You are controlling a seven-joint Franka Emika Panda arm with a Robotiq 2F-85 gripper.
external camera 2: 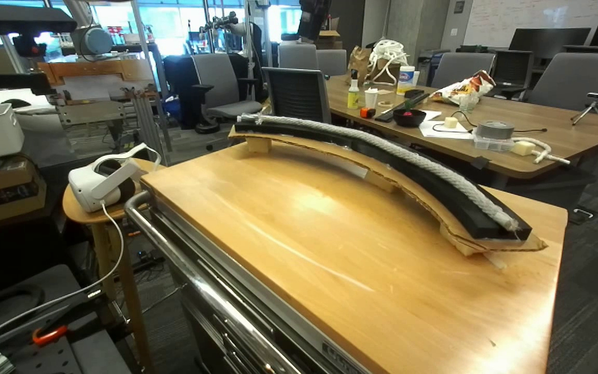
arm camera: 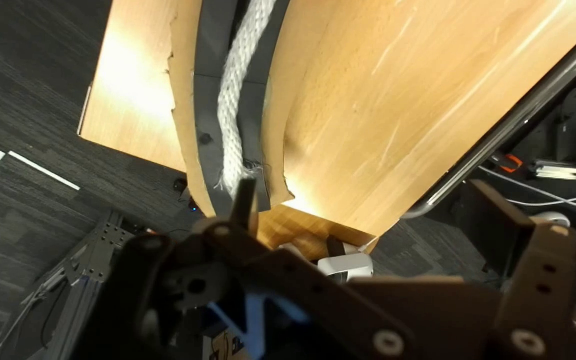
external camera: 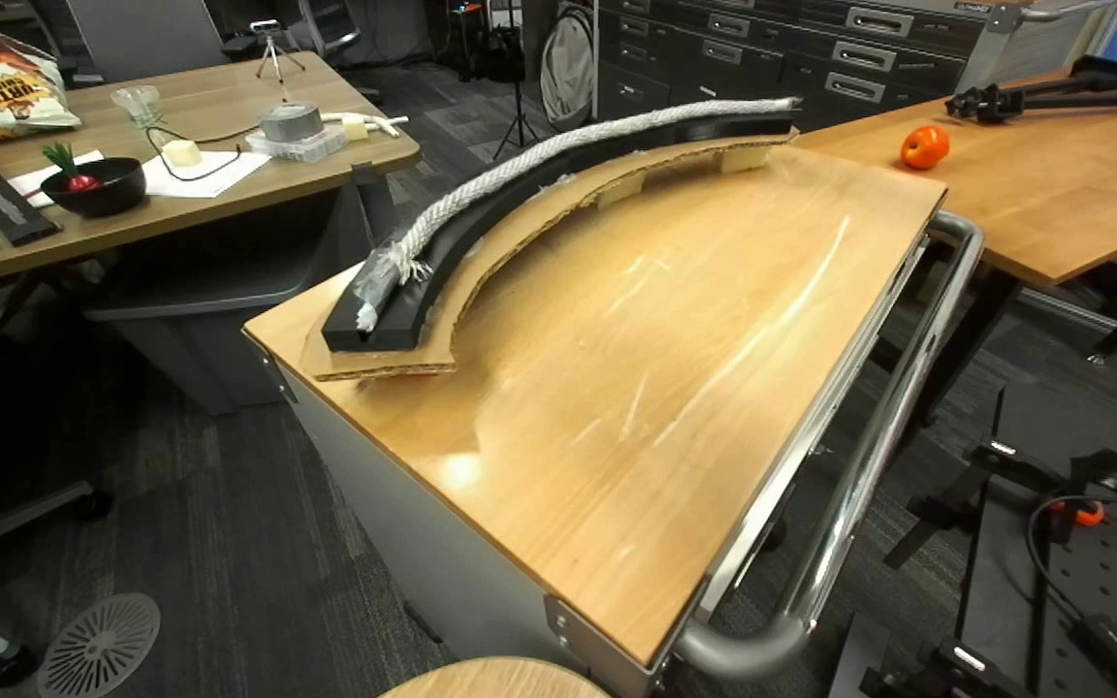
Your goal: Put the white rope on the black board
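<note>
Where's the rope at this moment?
The rope lies along the black board, curving across the upper middle of an exterior view, with cardboard beneath the board. In the wrist view it shows at top, left of centre.

A light wooden tabletop (external camera: 675, 320), streaked with pale scratches, has a metal rail (external camera: 883, 427) along its right side in an exterior view. On it stand small pale blocks (external camera: 622, 190), and over these lies a curved strip of brown cardboard (external camera: 534, 210), bending from near left to far right. A black board (external camera: 520, 191) rests on the cardboard, with a white rope (external camera: 568, 139) lying along the board. Left of this, a brown desk (external camera: 200, 97) holds a snack bag (external camera: 20, 97), white paper (external camera: 180, 186), a clear box (external camera: 314, 145) and a tripod (external camera: 272, 58). On a wooden table (external camera: 1034, 194) at far right lies a round orange-red fruit (external camera: 925, 147).
</note>
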